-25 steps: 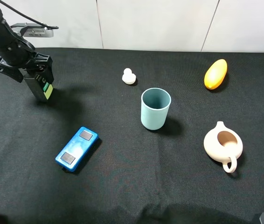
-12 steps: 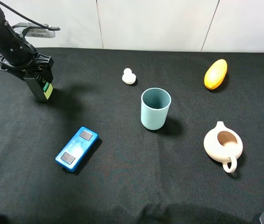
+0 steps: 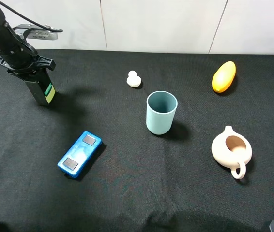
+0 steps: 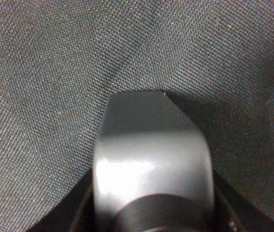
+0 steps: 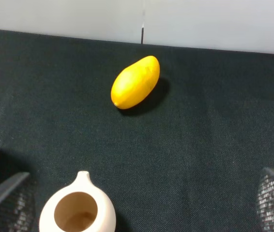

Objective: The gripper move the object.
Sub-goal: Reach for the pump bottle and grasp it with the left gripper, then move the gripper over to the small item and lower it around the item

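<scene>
Left end effector [image 3: 29, 71] closed on the upper part of the object [image 3: 43, 92], which stands upright on the black surface [image 3: 137, 198] at its far left. In the left wrist view the object's pump head [image 4: 151, 159] sits in the lower centre of the frame. Right end effector [image 5: 144, 174] spread wide, holding nothing, above the beige pot [image 5: 79, 212] and near the yellow fruit [image 5: 134, 82]. The blue device [image 3: 79, 153] and teal cup [image 3: 161, 112] lie well apart from the object.

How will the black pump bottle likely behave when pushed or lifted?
Tall on a narrow base, the pump bottle probably tips easily. Its flat sides likely won't roll. Gripped at its head by the left gripper, it may swing.
</scene>
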